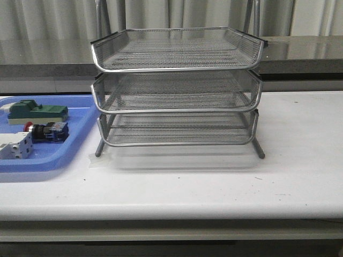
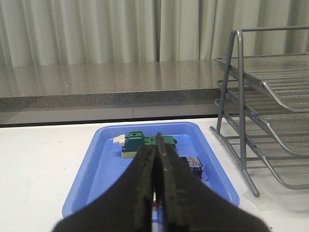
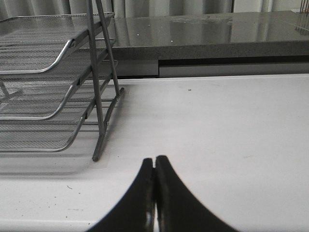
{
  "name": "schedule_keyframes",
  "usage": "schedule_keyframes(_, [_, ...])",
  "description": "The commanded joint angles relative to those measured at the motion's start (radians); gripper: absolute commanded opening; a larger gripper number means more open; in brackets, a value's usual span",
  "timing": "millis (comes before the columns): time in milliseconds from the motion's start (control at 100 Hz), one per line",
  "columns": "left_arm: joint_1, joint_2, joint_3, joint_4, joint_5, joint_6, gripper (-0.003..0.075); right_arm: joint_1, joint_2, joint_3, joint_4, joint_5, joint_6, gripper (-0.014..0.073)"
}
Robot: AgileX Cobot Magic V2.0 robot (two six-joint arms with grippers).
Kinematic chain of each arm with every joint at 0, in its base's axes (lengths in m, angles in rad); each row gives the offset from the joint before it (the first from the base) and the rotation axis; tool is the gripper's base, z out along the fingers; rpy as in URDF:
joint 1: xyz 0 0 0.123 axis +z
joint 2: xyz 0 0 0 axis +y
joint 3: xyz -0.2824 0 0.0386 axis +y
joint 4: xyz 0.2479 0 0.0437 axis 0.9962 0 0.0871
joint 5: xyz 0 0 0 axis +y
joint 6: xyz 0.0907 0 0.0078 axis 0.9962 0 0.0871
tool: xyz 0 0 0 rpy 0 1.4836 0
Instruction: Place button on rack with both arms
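The button [image 1: 47, 131] lies on its side in the blue tray [image 1: 75, 152] at the left edge of the front view, between a green block [image 1: 37, 112] and a white terminal block [image 1: 15, 145], likely staged there for pickup. The three-tier wire rack [image 1: 177, 88] stands centre frame with all tiers bare. The left gripper [image 2: 156, 193] and right gripper [image 3: 154, 193] have fingers pressed together, holding nothing; no writing is legible.

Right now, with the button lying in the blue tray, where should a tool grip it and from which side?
Probably from above, closing across the black middle of the button. It lies on its side, red cap toward the tray's left, blue block to the right. The white block sits close in front and the green block behind, so a side approach looks crowded.
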Motion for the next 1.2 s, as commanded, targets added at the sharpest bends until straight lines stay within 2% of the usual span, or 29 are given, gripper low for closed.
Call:
schedule_keyframes(0, [0.004,-0.032,0.045,-0.007,-0.08,-0.006,-0.002,0.002,-0.017,-0.017,-0.006,-0.087,-0.002,-0.006])
schedule_keyframes(600, [0.004,-0.032,0.045,-0.007,-0.08,-0.006,-0.002,0.002,-0.017,-0.017,-0.005,-0.087,-0.002,-0.006])
schedule_keyframes(840, [0.004,-0.032,0.045,-0.007,-0.08,-0.006,-0.002,0.002,-0.017,-0.029,0.008,-0.205,-0.002,-0.006])
schedule_keyframes(950, [0.004,-0.032,0.045,-0.007,-0.08,-0.006,-0.002,0.002,-0.003,-0.088,0.05,-0.149,-0.002,-0.006])
schedule_keyframes(1190, [0.004,-0.032,0.045,-0.007,-0.08,-0.006,-0.002,0.0,0.185,-0.349,0.133,0.117,-0.002,-0.006])
